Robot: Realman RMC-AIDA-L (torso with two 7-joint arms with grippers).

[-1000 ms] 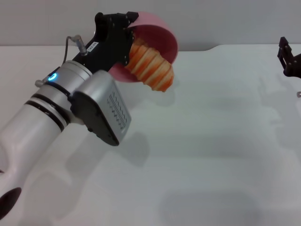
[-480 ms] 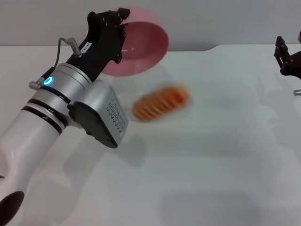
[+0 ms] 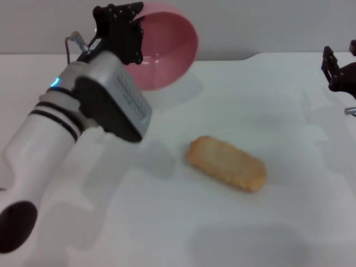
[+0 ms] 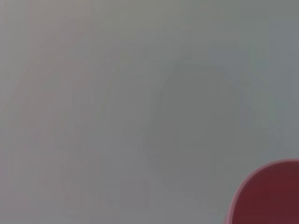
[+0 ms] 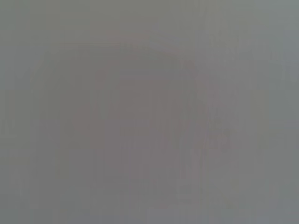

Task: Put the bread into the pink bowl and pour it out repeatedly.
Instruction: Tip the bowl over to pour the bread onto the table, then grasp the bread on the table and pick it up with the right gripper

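Holding the pink bowl (image 3: 169, 53) by its rim, tipped with its mouth facing sideways as for pouring, the left claw (image 3: 133, 33) is gripping above the bench (image 3: 289, 222); the bread (image 3: 226, 163) is lying flat side up mid-bench, right claw (image 3: 339, 69) parked far right, its state unclear

No text can be read on anything.

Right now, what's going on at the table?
The left gripper holds the pink bowl by its rim, lifted and tipped on its side with the opening facing the table's middle. The bowl is empty. The bread lies on the white table, pale flat side up, apart from the bowl. The right gripper is parked at the table's far right edge.
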